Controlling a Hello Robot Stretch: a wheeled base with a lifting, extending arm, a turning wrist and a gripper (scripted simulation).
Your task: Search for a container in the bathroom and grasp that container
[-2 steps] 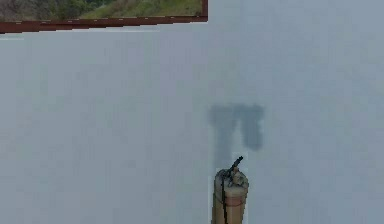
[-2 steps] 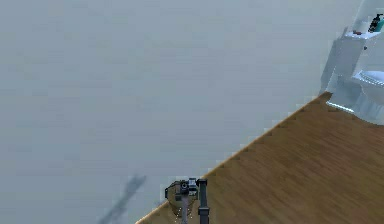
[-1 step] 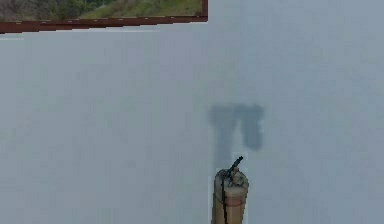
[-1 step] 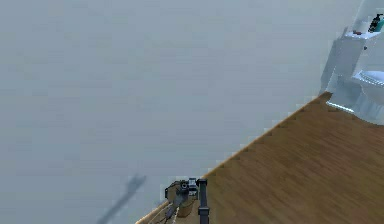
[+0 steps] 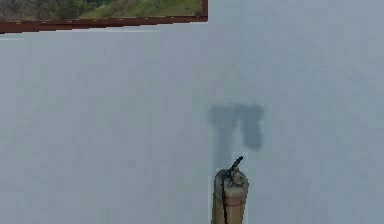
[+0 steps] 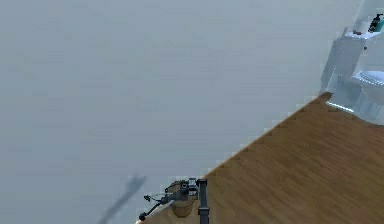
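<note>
At the arm side view's bottom edge, the pincer (image 6: 148, 207) is pointing left from the arm (image 6: 203, 205), and a tan cylinder (image 6: 182, 201), likely the container, is standing right behind it by the wall (image 6: 150, 80). I cannot tell whether the pincer is gripping anything, or how its fingers are set. A white toilet (image 6: 345, 65) is sitting well apart across the wood floor (image 6: 300, 170).

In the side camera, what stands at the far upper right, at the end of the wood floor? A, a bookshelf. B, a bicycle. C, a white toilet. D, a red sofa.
C: a white toilet stands against the wall at the arm side view's upper right, where the brown wood floor ends.
</note>
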